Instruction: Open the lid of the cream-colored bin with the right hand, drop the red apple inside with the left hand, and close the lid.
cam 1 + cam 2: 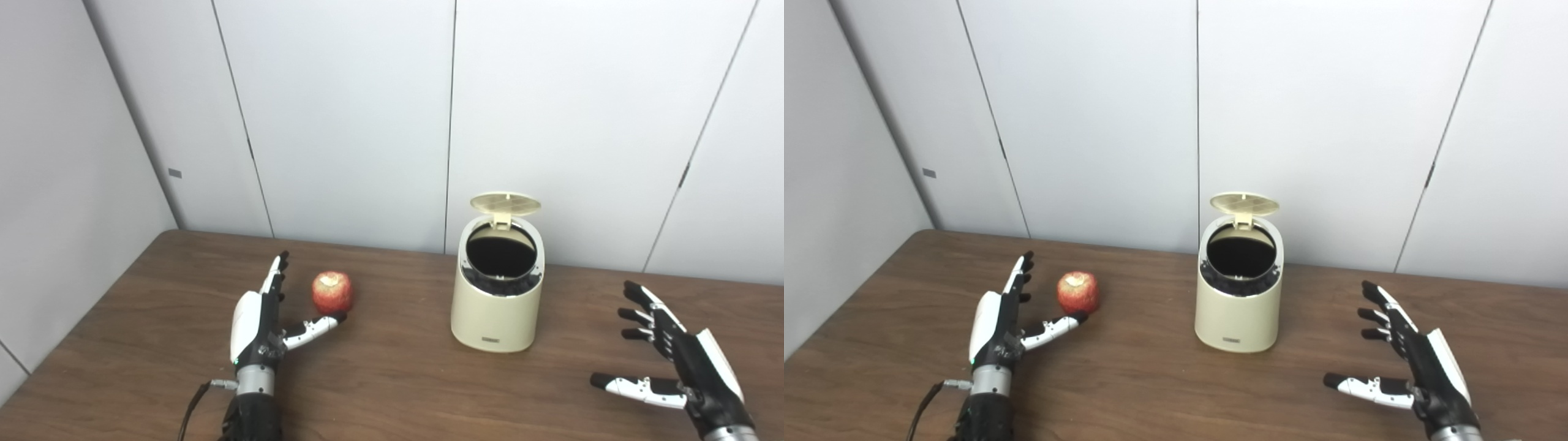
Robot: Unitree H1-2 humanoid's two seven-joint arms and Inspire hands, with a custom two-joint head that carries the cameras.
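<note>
Bin [497,306]: I see it upright on the table, a little right of centre, nearer the far edge than the near one.
Lid [505,203]: swung up and back on its far hinge, so the dark mouth faces me, unobstructed from above and from the near side.
Apple [332,292]: on the table left of the bin, well apart from it, with bare wood between them.
Left hand [260,318]: I have it held above the table just left of the apple, fingers straight and pointing to the far side, thumb stretched right with its tip at the apple's near side; whether it touches I cannot tell. Spread wide, holding nothing.
Right hand [1415,361]: near right of the table, well clear of the bin, fingers spread and slightly curled, thumb out to the left. It grips nothing.
Table [392,380]: brown wood; the far edge meets the white wall panels [349,116] just behind the bin, and the left edge runs close along the side wall.
Room: wide bare wood across the near middle, between my two hands.
</note>
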